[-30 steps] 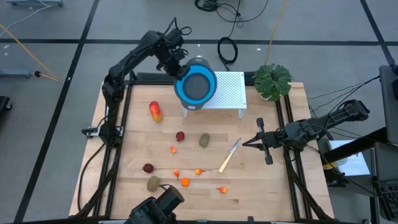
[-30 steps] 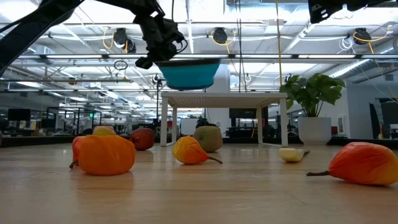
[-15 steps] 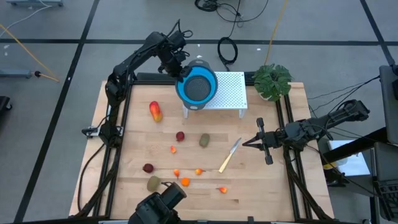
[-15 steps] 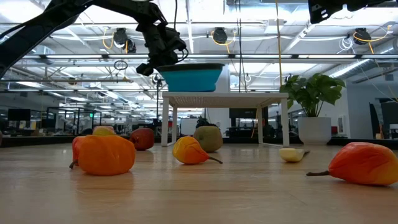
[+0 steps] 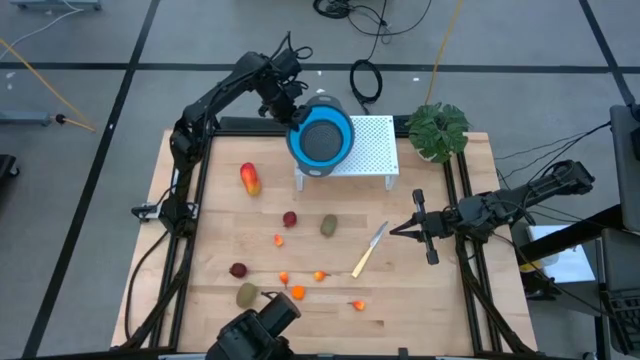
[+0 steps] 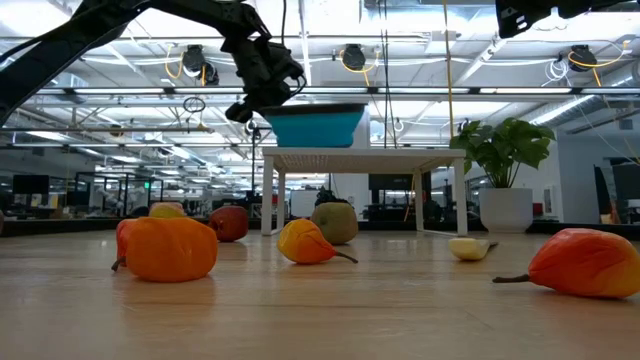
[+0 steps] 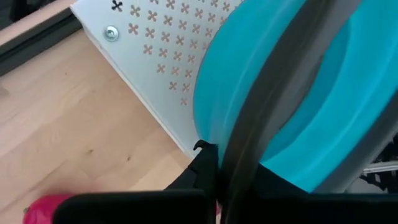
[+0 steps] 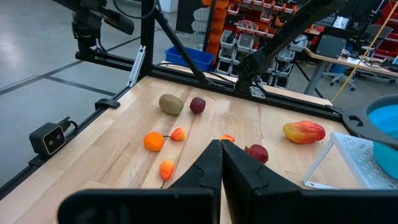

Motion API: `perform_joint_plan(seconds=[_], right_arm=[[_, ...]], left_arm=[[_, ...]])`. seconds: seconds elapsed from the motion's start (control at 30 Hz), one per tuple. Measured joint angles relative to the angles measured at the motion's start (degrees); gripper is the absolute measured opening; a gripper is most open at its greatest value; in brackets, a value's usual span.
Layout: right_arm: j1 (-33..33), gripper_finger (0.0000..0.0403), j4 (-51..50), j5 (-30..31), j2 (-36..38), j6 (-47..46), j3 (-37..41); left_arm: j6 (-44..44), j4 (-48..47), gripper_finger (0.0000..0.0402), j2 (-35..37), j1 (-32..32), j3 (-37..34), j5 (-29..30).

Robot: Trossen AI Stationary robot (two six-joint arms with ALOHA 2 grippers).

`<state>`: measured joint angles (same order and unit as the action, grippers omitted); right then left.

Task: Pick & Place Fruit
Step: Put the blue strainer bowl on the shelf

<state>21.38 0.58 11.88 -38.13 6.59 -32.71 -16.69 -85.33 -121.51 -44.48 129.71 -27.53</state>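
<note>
My left gripper [image 5: 292,106] is starting to open on a blue bowl with a dark rim [image 5: 320,137] above the left end of a white perforated stand [image 5: 368,146]. In the low view the bowl [image 6: 312,126] sits level, its base at or just above the stand's top [image 6: 400,153]. Fruit lies on the wooden table: an oblong red-yellow piece [image 5: 249,178], two dark red round ones [image 5: 290,218] [image 5: 238,269], two brown-green ovals [image 5: 329,226] [image 5: 246,294], and several tiny orange ones [image 5: 298,292]. My right gripper [image 5: 393,232] hovers shut near the right edge, touching nothing. My left gripper is around the bowl's dark rim [image 7: 241,149] on the bowl's far-left side, with one finger [image 7: 204,163] against the outer blue wall. It comes in from the far left, slanting down. The bowl is level over the stand; whether its base rests there, I cannot tell.
A slim yellow-handled knife [image 5: 368,250] lies right of the fruit, close to my right gripper. A leafy potted plant [image 5: 437,130] stands at the far right corner. The stand's right half is bare. Black frame rails run along both sides of the table.
My left gripper has carried the bowl a little toward the right and down onto the stand's left end. The bowl, tilted a second ago, now sits level and lower. The right arm and the fruit have kept still.
</note>
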Motion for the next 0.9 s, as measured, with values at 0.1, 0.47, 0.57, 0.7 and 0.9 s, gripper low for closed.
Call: perform_joint_plan(seconds=[0.1,0.47,0.57,0.7,0.9], right_arm=[[0.0,0.0,0.0,0.0,0.0,0.0,0.0],[0.0,0.0,0.0,0.0,0.0,0.0,0.0],[0.0,0.0,0.0,0.0,0.0,0.0,0.0],[0.0,0.0,0.0,0.0,0.0,0.0,0.0],[0.0,0.0,0.0,0.0,0.0,0.0,0.0]], left_arm=[[0.0,0.1,0.0033,0.0,0.0,0.0,-0.1],[-0.3,-0.3,0.003,0.0,-0.6,0.0,-1.4],[-0.1,-0.3,0.0032,0.0,-0.6,0.0,-1.5],[0.0,-0.3,0.0049,0.0,-0.6,0.0,-1.5],[0.8,-0.4,0.0095,0.0,-0.4,0.0,-1.4]])
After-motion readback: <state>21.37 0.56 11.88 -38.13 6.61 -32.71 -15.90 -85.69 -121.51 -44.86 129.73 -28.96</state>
